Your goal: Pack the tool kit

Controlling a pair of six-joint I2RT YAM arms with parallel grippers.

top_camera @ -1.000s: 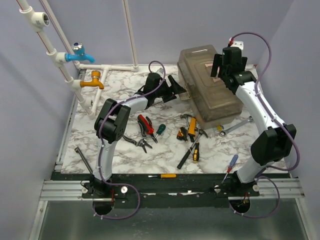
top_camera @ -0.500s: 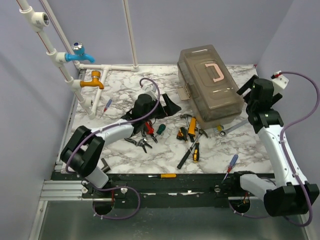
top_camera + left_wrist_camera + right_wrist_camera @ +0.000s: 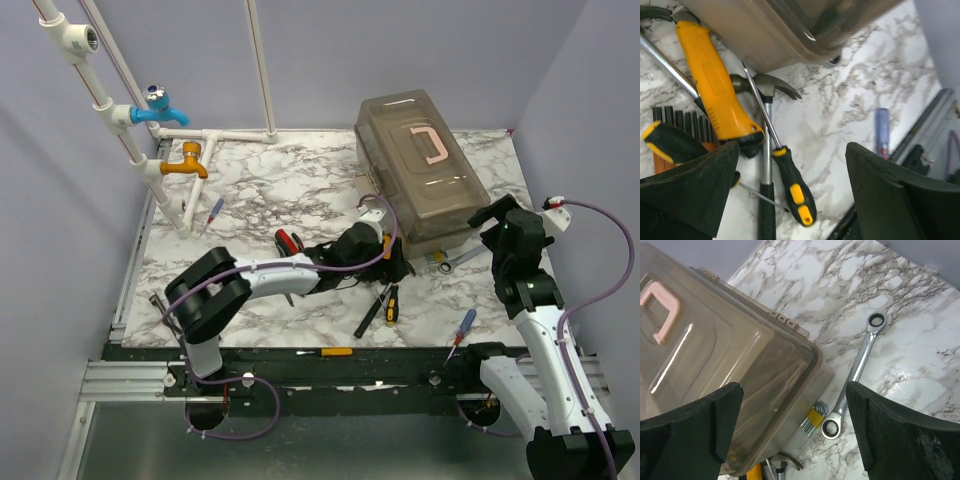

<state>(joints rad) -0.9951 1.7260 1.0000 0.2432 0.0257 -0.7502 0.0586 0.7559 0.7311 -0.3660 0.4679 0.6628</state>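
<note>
The beige-grey toolbox point(image 3: 420, 185) stands shut at the back right, pink handle point(image 3: 433, 145) on its smoky lid. My left gripper point(image 3: 393, 263) is open and empty, low over the tool pile beside the box's near corner. Its wrist view shows a black-and-yellow screwdriver point(image 3: 793, 186), a claw hammer point(image 3: 767, 87) and a yellow-handled tool point(image 3: 715, 90) between the fingers. My right gripper point(image 3: 492, 220) is open and empty, right of the box. Its wrist view shows the toolbox point(image 3: 730, 365), a ratchet wrench point(image 3: 855, 370) and hex keys point(image 3: 812, 420).
Red pliers point(image 3: 288, 240) and a blue-handled screwdriver lie on the marble top, a thin orange screwdriver on the black front edge. White pipes with a blue tap point(image 3: 160, 108) and an orange tap point(image 3: 186, 163) stand at the back left, a small screwdriver point(image 3: 213, 211) beside them.
My left gripper has swung from beside the toolbox's left end to the right, onto the tool pile. My right gripper has left the lid and moved right and nearer.
</note>
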